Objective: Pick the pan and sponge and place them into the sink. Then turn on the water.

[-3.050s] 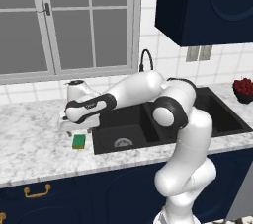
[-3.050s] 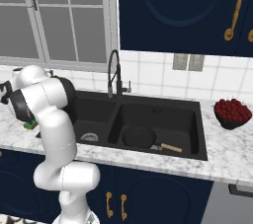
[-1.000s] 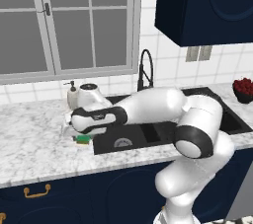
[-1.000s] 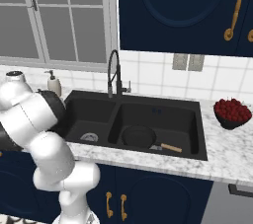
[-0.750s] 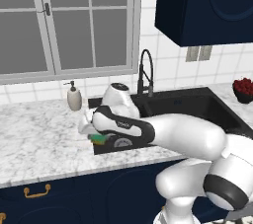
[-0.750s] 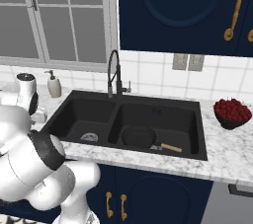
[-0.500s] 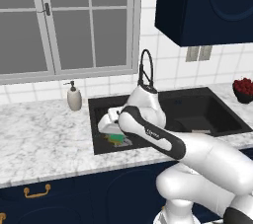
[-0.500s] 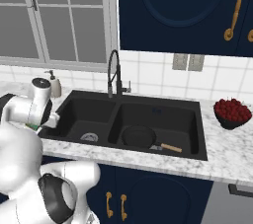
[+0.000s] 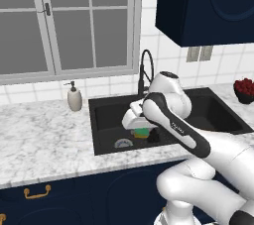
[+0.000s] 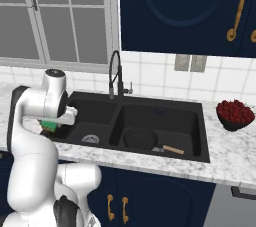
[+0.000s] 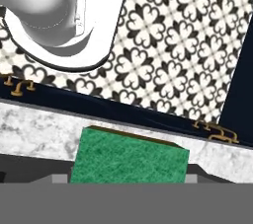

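Left base view: the gripper (image 9: 142, 131) is grasping the sponge (image 9: 141, 132) at frame centre, hanging over the left basin of the sink (image 9: 99, 135). In the right base view the pan (image 10: 141, 137) is lying in the right basin, lower centre, its handle pointing right. A soap bottle (image 9: 74, 97) is standing on the bench (image 9: 39, 135) at left.

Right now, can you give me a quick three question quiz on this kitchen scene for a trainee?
1. True or false: the pan already lies in the sink.
2. What does the claw carry? A) soap bottle B) sponge C) fruit bowl
3. Fill in: the sponge hangs over the ____ basin, as seen from the front.

Key: 1 true. 2 B. 3 left.
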